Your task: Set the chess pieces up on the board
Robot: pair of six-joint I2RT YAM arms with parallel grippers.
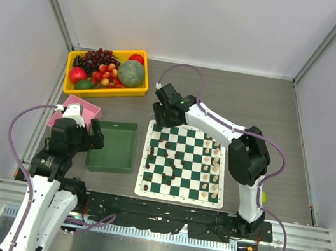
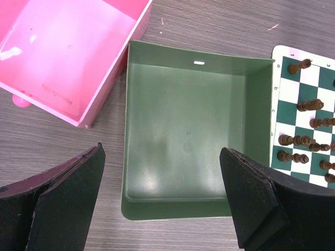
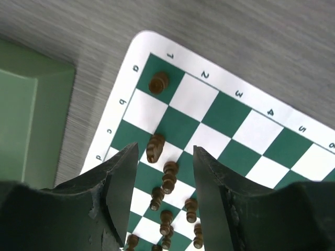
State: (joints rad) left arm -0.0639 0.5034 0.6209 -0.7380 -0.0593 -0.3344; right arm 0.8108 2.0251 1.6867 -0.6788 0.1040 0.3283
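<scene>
right fingers (image 3: 165,157): apart, nothing clamped between them; they hang over the far left corner of the chess board (image 3: 123,89), with dark pieces directly below the gap.
left fingers (image 2: 162,151): spread wide and empty, above the green tray (image 2: 251,104) near the worktop's left edge.
board position: flat on the worktop, towards the near edge, just right of the green tray.
dark pieces (image 3: 158,82): one on the corner square, the rest scattered over the board's left half, several nearly touching.
cream pieces (image 1: 213,165): lined up along the board's right side.
setup state: we judge it unfinished, since the dark pieces are scattered.
risk 1: a sideways move at this height could let a finger clip the dark pieces and topple several, as they are small and narrow-based.
risk 2: closing on one piece could catch its neighbour too.
risk 3: dragging a piece could shift the mat.
unclear: whether any dark piece already lies tipped; we cannot tell.
</scene>
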